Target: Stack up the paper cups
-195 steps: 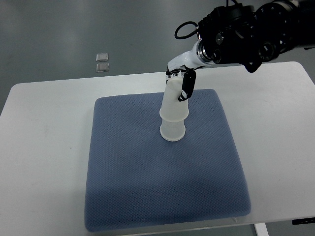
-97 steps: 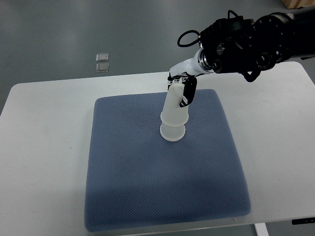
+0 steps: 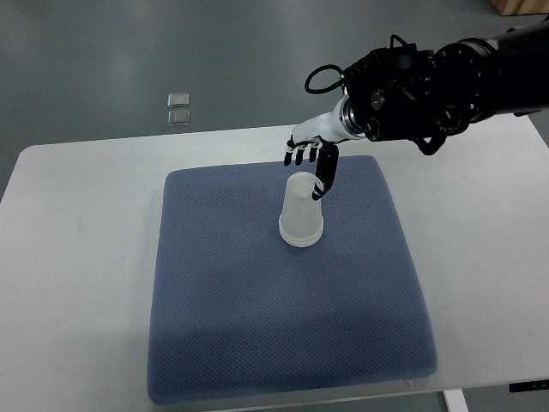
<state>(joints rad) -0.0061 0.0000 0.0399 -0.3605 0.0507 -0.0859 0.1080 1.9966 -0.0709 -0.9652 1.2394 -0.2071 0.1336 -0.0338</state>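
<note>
Just below the right hand, fingers spread, stand the stacked cups.

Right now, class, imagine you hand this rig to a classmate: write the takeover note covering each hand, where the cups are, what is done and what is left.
Right hand: open, fingers spread, just behind and above the cup stack; one finger reaches down beside the stack's top, contact unclear.
Left hand: not in view.
Cups: nested upside down into one stack, standing upright on the blue mat, toward its far middle.
Done: the upper cup sits fully down over the lower one and has been let go.
Left: draw the right hand clear without knocking the stack. No other loose cups are visible on the table.
</note>
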